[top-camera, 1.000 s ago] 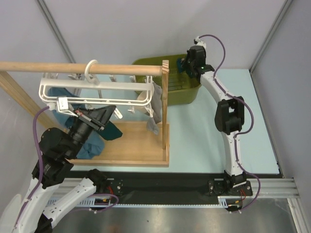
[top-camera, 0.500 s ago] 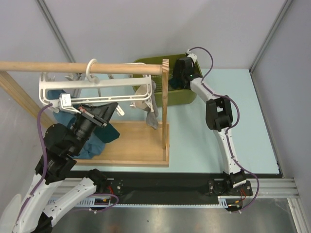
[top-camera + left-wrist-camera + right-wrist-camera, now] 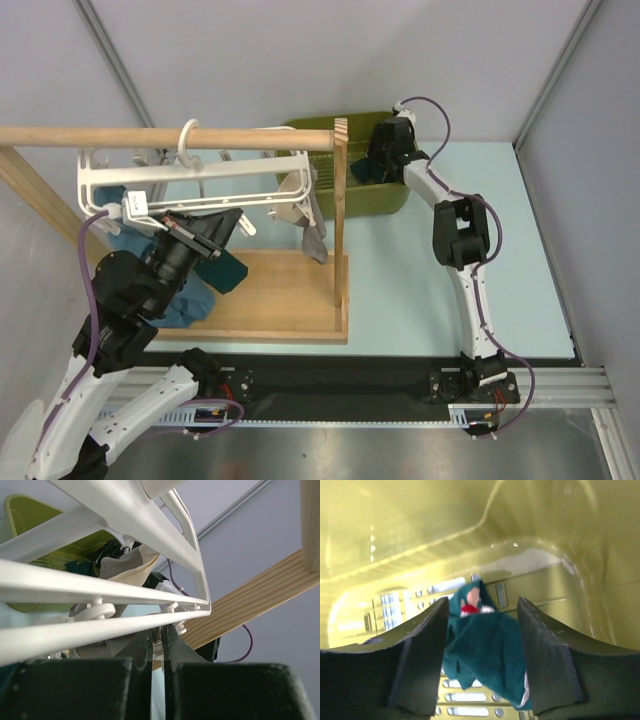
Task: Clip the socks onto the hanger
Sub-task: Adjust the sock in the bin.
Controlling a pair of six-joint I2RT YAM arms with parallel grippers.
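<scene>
The white hanger (image 3: 190, 182) hangs by its ring hook from a wooden rod. My left gripper (image 3: 236, 218) reaches up under it. In the left wrist view the hanger's bars (image 3: 100, 592) cross overhead, and the left gripper (image 3: 157, 641) is shut on a small white clip peg (image 3: 158, 652). My right gripper (image 3: 366, 170) is down inside the green basket. There its fingers (image 3: 427, 645) stand open on either side of a dark teal sock (image 3: 490, 655) with a red-and-white patch. More teal socks (image 3: 215, 275) lie under the hanger. A pale sock (image 3: 298, 198) hangs at its right end.
The wooden rack has a top rod (image 3: 140, 138), an upright post (image 3: 339, 210) and a base board (image 3: 290, 300). The green slotted basket (image 3: 392, 198) stands behind the post. Grey walls close in at the back and both sides.
My right gripper has opened and dropped into the basket over the teal sock. The hanger has swung slightly. The left gripper stays shut at the hanger.
</scene>
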